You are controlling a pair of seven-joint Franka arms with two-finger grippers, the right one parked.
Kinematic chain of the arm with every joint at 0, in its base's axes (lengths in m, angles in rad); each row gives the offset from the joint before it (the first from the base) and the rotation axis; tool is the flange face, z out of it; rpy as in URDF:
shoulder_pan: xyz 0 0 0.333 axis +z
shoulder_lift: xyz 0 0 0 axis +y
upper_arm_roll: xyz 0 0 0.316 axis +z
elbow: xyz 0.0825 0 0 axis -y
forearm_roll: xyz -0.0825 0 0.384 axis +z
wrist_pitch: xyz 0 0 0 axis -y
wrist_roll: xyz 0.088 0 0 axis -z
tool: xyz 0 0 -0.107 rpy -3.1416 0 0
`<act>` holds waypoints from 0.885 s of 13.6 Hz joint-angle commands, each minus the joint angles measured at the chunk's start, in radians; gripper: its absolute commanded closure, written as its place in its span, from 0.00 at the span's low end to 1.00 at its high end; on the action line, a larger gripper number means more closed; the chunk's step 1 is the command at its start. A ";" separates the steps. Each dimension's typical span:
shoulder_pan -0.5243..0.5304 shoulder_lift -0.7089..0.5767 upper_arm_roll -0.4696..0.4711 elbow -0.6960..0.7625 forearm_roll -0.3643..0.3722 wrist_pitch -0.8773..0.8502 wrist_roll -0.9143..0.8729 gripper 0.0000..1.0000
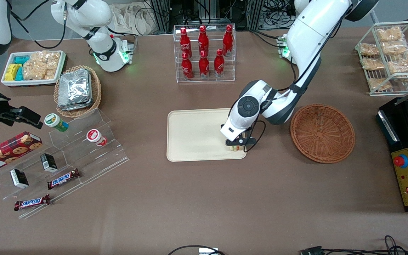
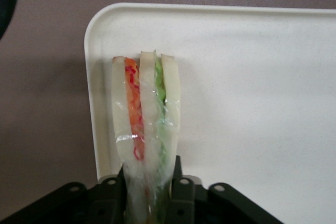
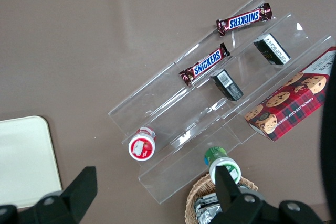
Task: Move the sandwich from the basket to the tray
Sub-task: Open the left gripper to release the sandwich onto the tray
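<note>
I had the sandwich pinched between my fingers, clamped on its narrow end, with the white bread and the red-orange and green filling showing through the clear wrap; my gripper hung over the tray, at the corner nearest the front camera and toward the basket; the basket sat on the bench just beside the tray, toward my end, and it looked bare inside, so I judged the lift and the carry done; what I judged left was the release and the pull away; from the wrist view the sandwich lay over the tray's surface close to its rim, with the wedge pointing along that edge; I could not tell whether it already touched the tray or was held a little above it; the spot was close to the rim, so I judged there was some risk that the wedge would tip against the low edge once let go, though all of it appeared to be inside the tray's outline.
</note>
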 commanded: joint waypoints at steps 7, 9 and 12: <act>0.002 -0.020 -0.001 -0.007 0.010 0.006 0.001 0.00; 0.002 -0.028 -0.001 -0.005 0.008 0.004 -0.011 0.00; 0.004 -0.063 0.000 0.016 0.008 -0.051 0.004 0.00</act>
